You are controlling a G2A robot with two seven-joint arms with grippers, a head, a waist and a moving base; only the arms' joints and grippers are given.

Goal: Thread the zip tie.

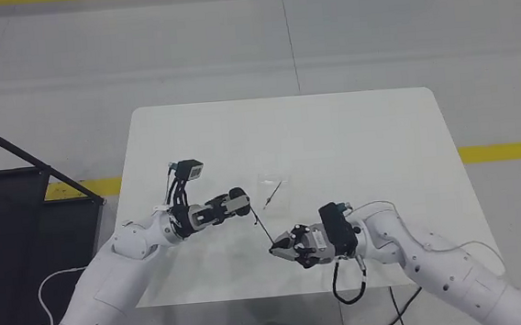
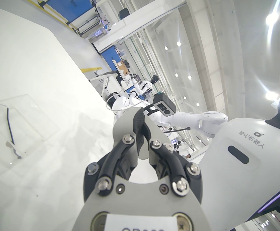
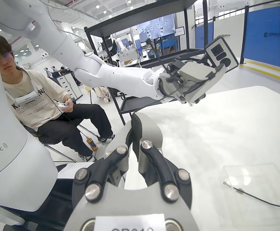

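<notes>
Leftmost, my left end effector [image 1: 243,203] is clamped on a thin black zip tie [image 1: 259,227] that slants over to my right end effector [image 1: 278,247], whose ribbed pads [image 3: 136,129] press together; whether they pinch it I cannot tell. Just beyond, a flat clear plastic sheet [image 2: 32,118] on the white surface [image 1: 378,135] carries a second zip tie [image 2: 9,125], plainest in the wrist views.

A white table [image 1: 379,153] carries a small clear plastic sheet [image 1: 274,178] lying flat near the table's middle, well apart from each of the table's edges. A thin dark zip tie [image 1: 273,195] lies slantwise on that sheet, its lower end pointing toward the table's near edge.
</notes>
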